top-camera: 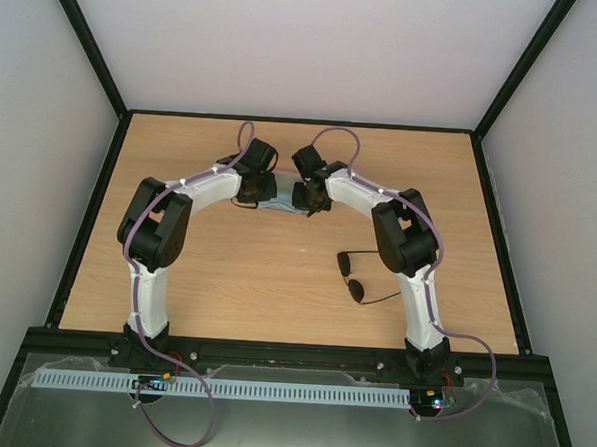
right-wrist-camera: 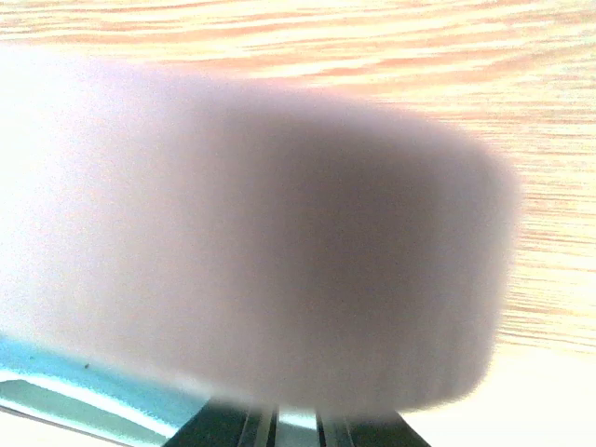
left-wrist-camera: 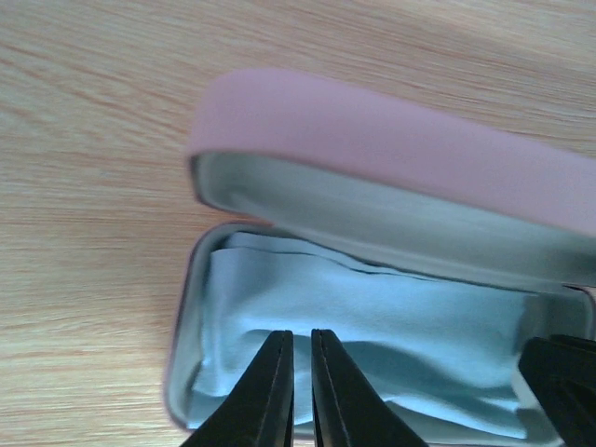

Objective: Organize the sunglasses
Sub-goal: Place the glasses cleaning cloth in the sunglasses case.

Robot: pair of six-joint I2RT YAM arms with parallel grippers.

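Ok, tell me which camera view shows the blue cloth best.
The left wrist view: the light blue cloth lies spread and creased inside the open pink case, nearly all visible. The top view shows only a small blue sliver; the right wrist view shows a blurred blue strip under the case's lid.

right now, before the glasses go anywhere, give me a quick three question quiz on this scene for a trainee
1. Open: where do the sunglasses lie?
2. True or false: the pink case stands open, its lid raised.
3. Pick one: what lies inside the case? a) a light blue cloth b) the sunglasses c) nothing

Key
1. On the table beside the right arm, outside the case.
2. True.
3. a
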